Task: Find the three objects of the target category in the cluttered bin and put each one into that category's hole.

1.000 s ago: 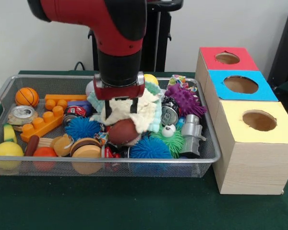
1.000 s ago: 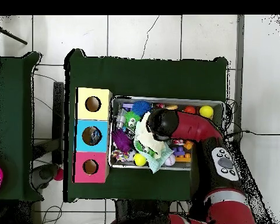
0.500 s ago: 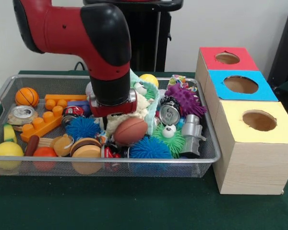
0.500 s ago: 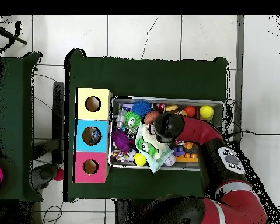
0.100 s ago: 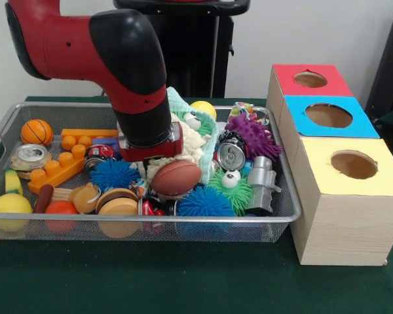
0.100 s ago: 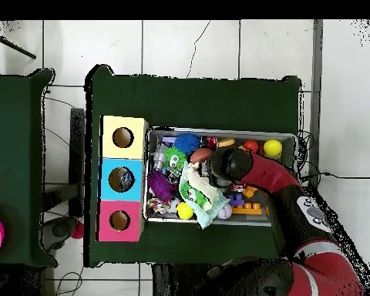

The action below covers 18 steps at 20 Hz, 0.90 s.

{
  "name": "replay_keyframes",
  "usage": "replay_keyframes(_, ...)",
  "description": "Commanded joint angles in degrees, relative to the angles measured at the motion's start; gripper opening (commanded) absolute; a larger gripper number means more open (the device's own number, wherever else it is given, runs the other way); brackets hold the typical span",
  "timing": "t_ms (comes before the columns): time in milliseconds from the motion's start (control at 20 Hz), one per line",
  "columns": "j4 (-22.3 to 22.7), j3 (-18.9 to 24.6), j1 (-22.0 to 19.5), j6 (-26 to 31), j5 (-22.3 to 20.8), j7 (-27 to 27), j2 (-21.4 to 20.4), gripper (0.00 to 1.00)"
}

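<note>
Search step in hand: the arm is low in the wire mesh bin (image 5: 285, 212), wrist sunk among the clutter near the bin's middle. The hand (image 5: 147, 157) is buried behind the wrist housing and the toys, so whether it is spread or pinching something cannot be told from either view.

Right at the wrist: a cream and teal plush cloth toy (image 5: 193, 134) bunched behind it, and a brown toy football (image 5: 177, 178) lying just in front, touching or nearly touching the wrist. Around these sit a blue spiky ball (image 5: 205, 203), another blue spiky ball (image 5: 112, 174), a green spiky ball with eyes (image 5: 232, 186), a purple spiky toy (image 5: 254, 136), a soda can (image 5: 230, 156), orange building blocks (image 5: 60, 165), a small basketball (image 5: 37, 131), a yellow ball (image 5: 10, 209) and a toy burger (image 5: 118, 204).

The target category is not stated. Ball-type things (football, basketball, yellow ball) are all in the bin. The three boxes stand beside the bin with something visible in the blue-topped one's hole: red-topped box (image 5: 311, 80), blue-topped box (image 5: 329, 116), yellow-topped box (image 5: 354, 165).

Judgement: at least one item seems to be in the blue-topped box already. The next move calls for a firm grip on one item, likely the football, a clean lift clear of the plush, then a carry to the matching hole.
</note>
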Motion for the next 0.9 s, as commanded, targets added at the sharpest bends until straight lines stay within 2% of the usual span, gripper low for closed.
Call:
replay_keyframes(50,2.53,5.39,0.3,-0.92,-3.78,-2.44,5.29,0.0)
replay_keyframes(200,2.96,5.93,-0.17,-5.96,-5.39,-2.76,4.74,0.0)
replay_keyframes(300,2.05,5.48,0.74,-4.47,-8.31,-5.97,4.02,0.0)
replay_keyframes(400,-0.55,5.01,2.45,-1.75,-13.52,-11.94,2.78,0.0)
replay_keyframes(450,-2.29,5.17,3.44,-0.2,-17.77,-17.32,2.33,0.0)
replay_keyframes(550,-5.0,4.68,4.74,-0.33,-23.5,-21.3,2.4,0.0)
replay_keyframes(650,-6.83,5.01,4.8,-1.73,-27.33,-21.56,2.46,0.0)
replay_keyframes(900,-8.1,6.28,4.52,-0.14,-32.3,-21.38,1.23,0.0)
